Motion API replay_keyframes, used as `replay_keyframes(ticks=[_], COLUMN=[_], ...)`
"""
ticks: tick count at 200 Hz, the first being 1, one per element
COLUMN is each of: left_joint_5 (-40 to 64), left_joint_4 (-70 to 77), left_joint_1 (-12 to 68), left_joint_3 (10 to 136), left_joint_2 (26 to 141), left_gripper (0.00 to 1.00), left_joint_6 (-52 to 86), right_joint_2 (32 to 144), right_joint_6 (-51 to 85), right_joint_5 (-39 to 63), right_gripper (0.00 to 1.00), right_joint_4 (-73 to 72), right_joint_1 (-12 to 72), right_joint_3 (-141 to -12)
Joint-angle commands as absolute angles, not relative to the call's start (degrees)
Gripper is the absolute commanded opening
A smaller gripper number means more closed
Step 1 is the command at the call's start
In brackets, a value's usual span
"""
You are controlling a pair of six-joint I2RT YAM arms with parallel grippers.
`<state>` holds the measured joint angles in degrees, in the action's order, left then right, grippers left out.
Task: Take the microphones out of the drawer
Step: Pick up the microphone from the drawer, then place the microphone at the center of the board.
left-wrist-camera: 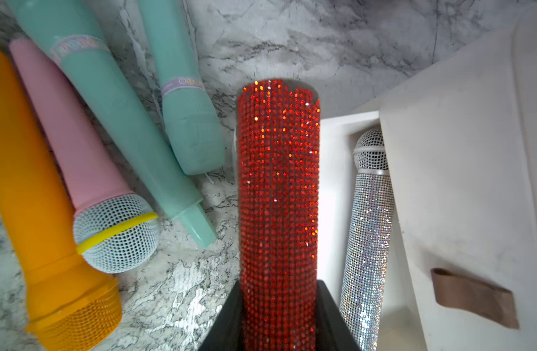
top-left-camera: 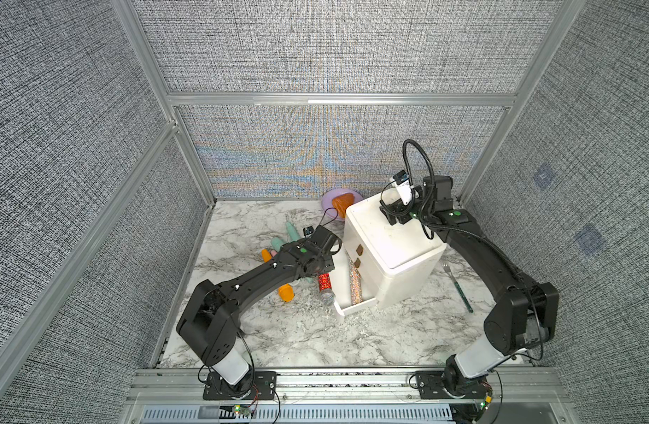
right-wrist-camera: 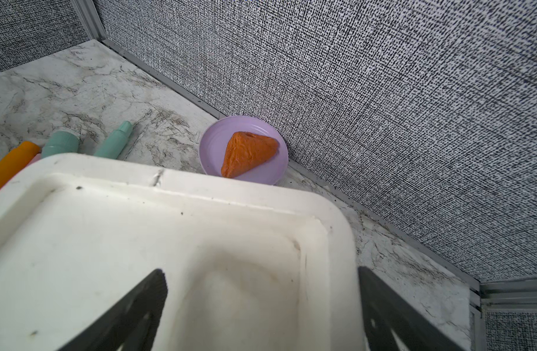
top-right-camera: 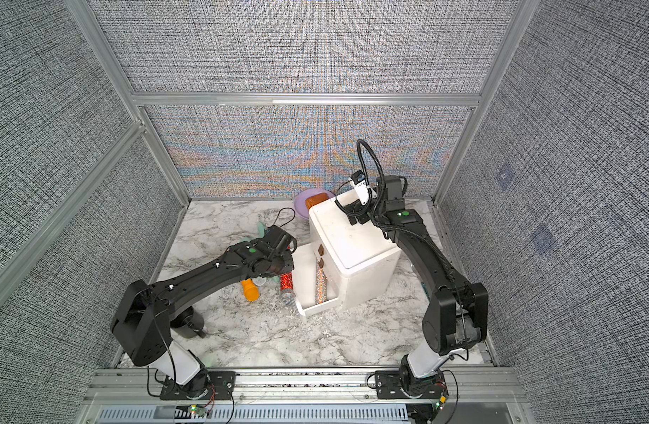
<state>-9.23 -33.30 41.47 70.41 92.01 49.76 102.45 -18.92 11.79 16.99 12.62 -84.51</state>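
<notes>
I read the desk as a clock seen from above, with twelve at the back wall. At about nine to ten o'clock from its middle lies a group of microphones, close side by side: an orange microphone, a pink microphone with its mesh head against the orange one, and two teal microphones. The left tool is clenched on the red microphone; its dark fingers press on both sides of the glitter body. In both top views the red microphone is outside the drawer, just beside the drawer's nine o'clock wall, with its mesh head toward six o'clock. I cannot tell if it touches the desk. The drawer is pulled out from the white cabinet toward seven o'clock, and the silver microphone lies inside it along the length, near the cabinet side. The cabinet stands at about two o'clock from the middle of the desk. The right tool is released, with the jaws wide apart, over the recessed top of the cabinet near its twelve o'clock edge, and it grasps nothing. At eleven o'clock of the cabinet, by the back wall, a purple plate carries an orange piece of food. At four o'clock of the cabinet a fork lies on the desk.
</notes>
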Motion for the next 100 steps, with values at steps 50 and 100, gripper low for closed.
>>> replay_keyframes(ticks=[50,100], left_joint_5=[-10.0,-12.4], left_joint_4=[-36.3,-39.7], left_joint_1=[31.5,23.4], left_joint_3=[63.7,57.3], left_joint_2=[83.6,75.7], left_gripper=[0.00,0.00], left_joint_6=[47.3,46.0], right_joint_2=[103.9,104.3], right_joint_6=[-17.7,-17.5], right_joint_5=[11.2,11.7], right_gripper=[0.98,0.98], right_joint_4=[27.4,27.7], right_joint_1=[12.5,12.6], right_joint_3=[-83.8,-84.0])
